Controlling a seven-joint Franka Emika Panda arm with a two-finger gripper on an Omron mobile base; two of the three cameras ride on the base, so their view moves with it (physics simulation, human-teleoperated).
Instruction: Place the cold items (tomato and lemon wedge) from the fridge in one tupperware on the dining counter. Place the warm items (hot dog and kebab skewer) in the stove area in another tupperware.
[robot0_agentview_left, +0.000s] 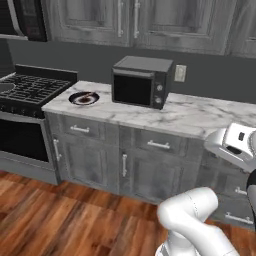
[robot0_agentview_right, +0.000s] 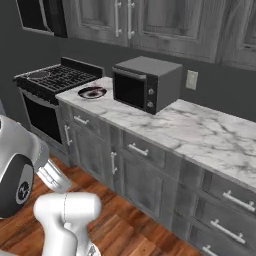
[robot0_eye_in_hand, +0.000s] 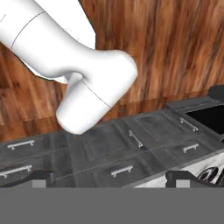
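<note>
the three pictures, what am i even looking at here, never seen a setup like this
It is a rendered kitchen with a white robot arm on a base that can drive. Two pictures come from cameras on that base, behind the arm to its left and right, both looking at the same marble counter. The third comes from a camera on the hand itself, looking along the gripper; its two dark fingertips stand wide apart, open, holding nothing, and it sees grey cabinet fronts and wood floor at a tilted angle.

On the counter stands a dark toaster oven, and beside it, toward the black stove, a small dark plate with something on it, too small to make out.
</note>
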